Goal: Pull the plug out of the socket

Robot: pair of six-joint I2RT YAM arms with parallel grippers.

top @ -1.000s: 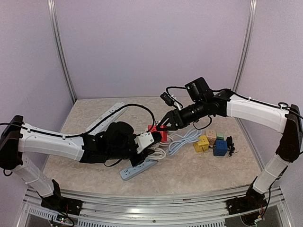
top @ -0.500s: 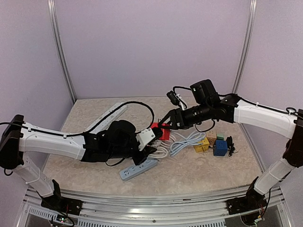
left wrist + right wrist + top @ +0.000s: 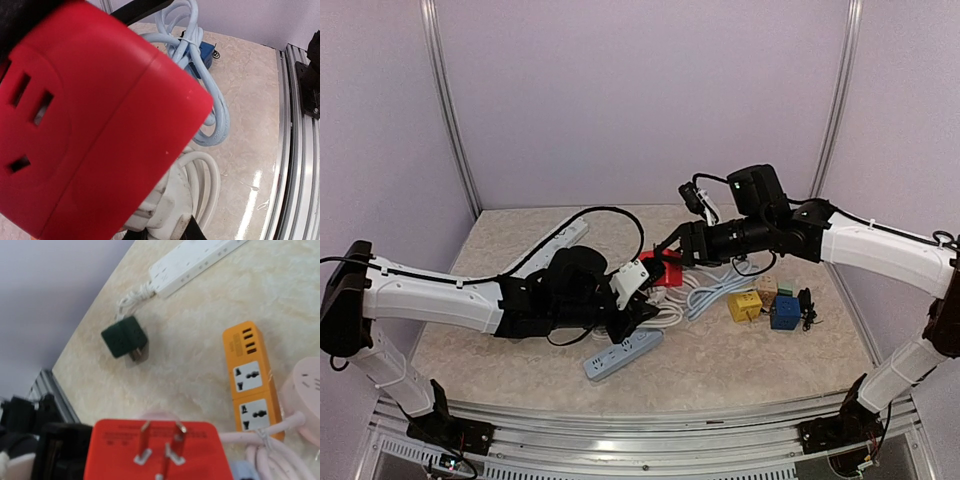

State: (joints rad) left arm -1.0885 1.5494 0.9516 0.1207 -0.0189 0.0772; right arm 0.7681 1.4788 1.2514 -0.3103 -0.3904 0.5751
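- Red cube (socket block) off table, mid-scene, clamped in right gripper.
- Cube's own prongs bare.
- Left gripper pinched tight on white plug, which butts against cube.
- Joint hidden; can't tell if seated or free.
- Step looks like separation: right arm should brace cube rigid, left should pull straight along pin axis, no rocking or twist.
- Risk: white cable dragging coil below.
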